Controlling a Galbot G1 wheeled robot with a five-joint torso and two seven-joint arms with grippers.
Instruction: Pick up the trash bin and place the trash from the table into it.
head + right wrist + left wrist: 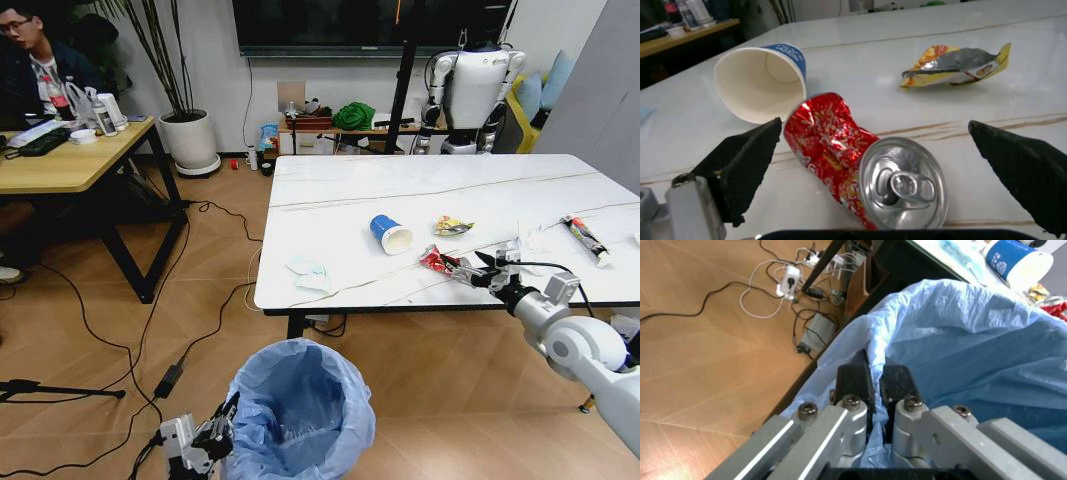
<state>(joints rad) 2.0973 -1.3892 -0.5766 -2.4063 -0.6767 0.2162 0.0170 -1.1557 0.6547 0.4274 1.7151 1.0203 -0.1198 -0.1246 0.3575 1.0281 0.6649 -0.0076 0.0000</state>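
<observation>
Left gripper (875, 385) pinches the bin (300, 410) rim, bin held. Right gripper (880, 165), jaws spread, straddles the crushed red can (853, 170); closing on it looks next.

Floor (90, 300): warm wood parquet. Black cables (120, 345) run across it left of the left gripper (222, 432). Farther off on that side is a light wooden desk (70, 165) with black legs and clutter on top. A white plant pot (190, 140) stands against the white wall (215, 50). Far beyond the right gripper (470, 268), a dark screen (330, 25) hangs on the wall, above a low shelf (330, 130) holding a green bundle (354, 115). A white humanoid (475, 90) is parked beside the shelf. Power strip (790, 277) with tangled plugs on the floor ahead of the left gripper.
</observation>
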